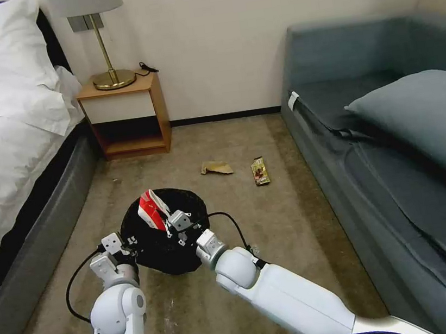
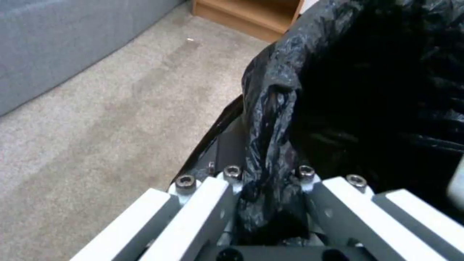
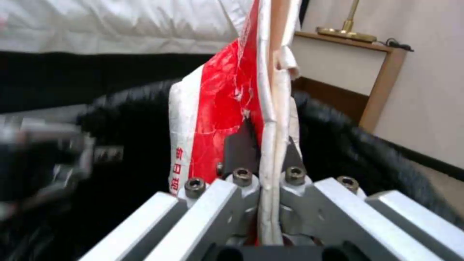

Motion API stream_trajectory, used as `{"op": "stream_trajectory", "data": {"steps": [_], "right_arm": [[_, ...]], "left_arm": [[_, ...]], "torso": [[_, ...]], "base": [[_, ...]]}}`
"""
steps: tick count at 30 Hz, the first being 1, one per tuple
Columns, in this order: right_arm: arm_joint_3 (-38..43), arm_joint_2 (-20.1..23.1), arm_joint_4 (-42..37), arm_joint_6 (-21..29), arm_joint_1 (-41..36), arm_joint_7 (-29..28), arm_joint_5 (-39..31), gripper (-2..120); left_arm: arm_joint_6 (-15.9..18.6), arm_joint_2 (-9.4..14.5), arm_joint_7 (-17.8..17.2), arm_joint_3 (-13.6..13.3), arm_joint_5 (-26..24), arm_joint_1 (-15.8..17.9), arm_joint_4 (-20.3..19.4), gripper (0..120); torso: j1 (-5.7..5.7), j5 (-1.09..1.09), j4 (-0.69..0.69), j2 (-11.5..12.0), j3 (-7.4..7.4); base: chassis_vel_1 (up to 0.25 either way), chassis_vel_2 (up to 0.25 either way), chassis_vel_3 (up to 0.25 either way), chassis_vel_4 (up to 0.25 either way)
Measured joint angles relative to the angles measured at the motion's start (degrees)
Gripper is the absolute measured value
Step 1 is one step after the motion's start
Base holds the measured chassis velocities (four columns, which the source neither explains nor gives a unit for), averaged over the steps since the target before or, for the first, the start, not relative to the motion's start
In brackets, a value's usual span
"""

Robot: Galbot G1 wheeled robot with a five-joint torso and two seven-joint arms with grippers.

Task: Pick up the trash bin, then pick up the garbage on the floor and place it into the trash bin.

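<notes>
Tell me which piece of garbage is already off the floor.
The red-and-white wrapper, pinched in the right gripper above the trash bin. The tan paper scrap and brown-gold snack wrapper lie on the carpet.

Both arms wore glossy white rounded shells, each forearm ending in a ball-like wrist joint with a grey seam ring. The left arm (image 1: 117,323) carried a small grey round cap on its wrist shell, and a thin black cable looped out from its side. The right arm (image 1: 284,296) trailed a black cable arching over its wrist, with another black lead curling near its base. Each wrist bore boxy pale grey blocks. The fingers (image 2: 203,214) were flat white bars over grey metal links (image 3: 333,214), fastened by dark hex-socket screws (image 3: 242,177).
</notes>
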State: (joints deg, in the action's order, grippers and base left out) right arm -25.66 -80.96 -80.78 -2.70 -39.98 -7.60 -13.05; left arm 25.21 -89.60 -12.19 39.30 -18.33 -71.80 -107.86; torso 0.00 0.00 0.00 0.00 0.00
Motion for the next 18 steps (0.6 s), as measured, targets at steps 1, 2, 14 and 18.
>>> {"op": "stream_trajectory", "data": {"steps": [1, 2, 14, 18], "right_arm": [[0.0, 0.0, 0.0, 0.0, 0.0, 0.0, 0.0, 0], [0.0, 0.1, -0.3, 0.6, -0.4, 0.0, 1.2, 3], [1.0, 0.5, -1.9, 2.6, -2.2, 0.2, 1.9, 45], [1.2, 0.9, -2.5, 2.7, -2.3, 0.4, 1.7, 59]], "left_arm": [[0.0, 0.0, 0.0, 0.0, 0.0, 0.0, 0.0, 3], [0.0, 0.0, 0.0, 0.0, 0.0, 0.0, -0.1, 3], [0.1, 0.2, -0.5, 0.2, 0.0, -0.2, -0.1, 3], [0.1, 0.2, -0.5, 0.1, 0.1, 0.1, 0.2, 3]], "torso": [[0.0, 0.0, 0.0, 0.0, 0.0], [0.0, 0.0, 0.0, 0.0, 0.0], [0.0, 0.0, 0.0, 0.0, 0.0], [0.0, 0.0, 0.0, 0.0, 0.0]], "base": [[0.0, 0.0, 0.0, 0.0], [0.0, 0.0, 0.0, 0.0], [0.0, 0.0, 0.0, 0.0], [0.0, 0.0, 0.0, 0.0]]}}
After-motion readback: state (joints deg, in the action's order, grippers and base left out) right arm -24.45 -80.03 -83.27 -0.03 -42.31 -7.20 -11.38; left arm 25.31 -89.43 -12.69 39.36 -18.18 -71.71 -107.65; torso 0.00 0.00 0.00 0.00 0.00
